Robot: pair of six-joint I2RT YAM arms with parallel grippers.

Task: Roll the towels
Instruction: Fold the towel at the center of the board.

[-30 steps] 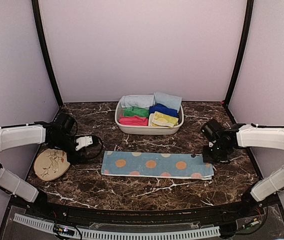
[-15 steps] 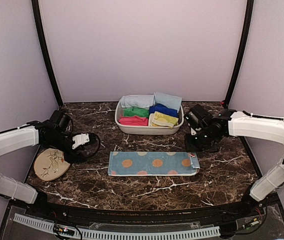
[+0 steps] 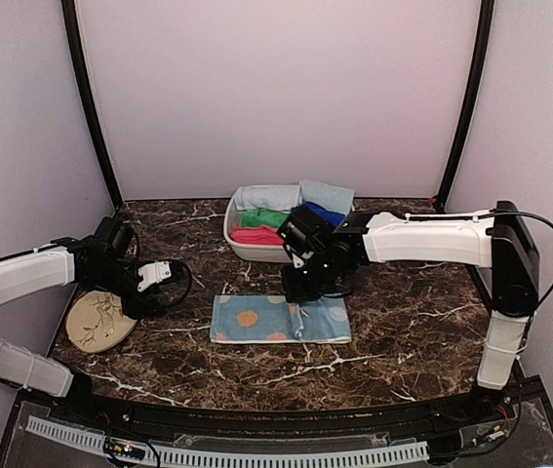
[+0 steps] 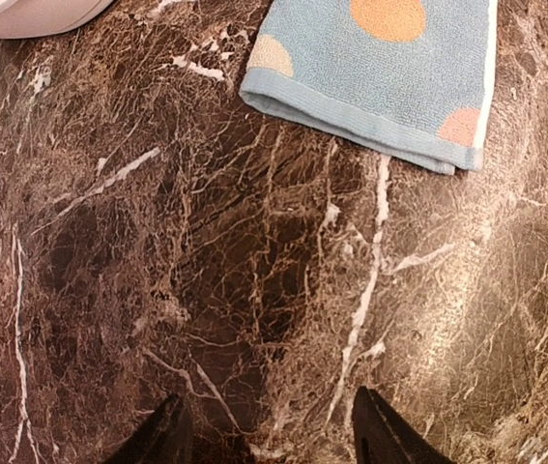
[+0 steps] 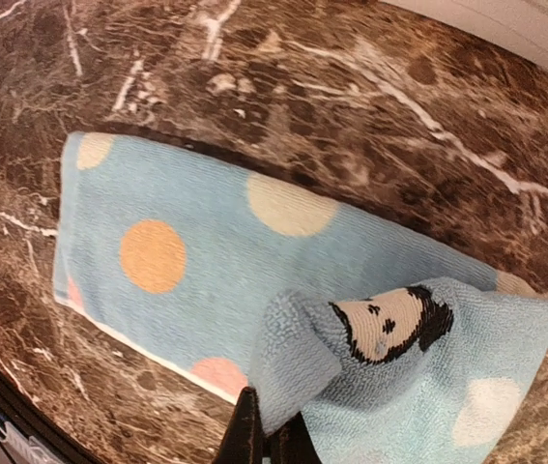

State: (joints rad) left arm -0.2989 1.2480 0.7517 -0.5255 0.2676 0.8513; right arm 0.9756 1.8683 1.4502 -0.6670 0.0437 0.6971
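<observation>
2 YAM arms, white over black.
Left arm (image 3: 22, 273) and right arm (image 3: 432, 239): white link shells, black joints. 1 black cable loops at the left wrist, 1 trails off the right elbow. Left gripper (image 4: 274, 437) fingertips (image 4: 164, 437) dark.

A white tub (image 3: 245, 248) stands at the back of the dark marble table (image 3: 413, 312). It holds a green roll (image 3: 264, 218) behind a pink roll (image 3: 256, 235), with a dark-blue roll (image 3: 317, 211) to their right. A beige plate (image 3: 100, 320) with a twig drawing lies near the left edge.
</observation>
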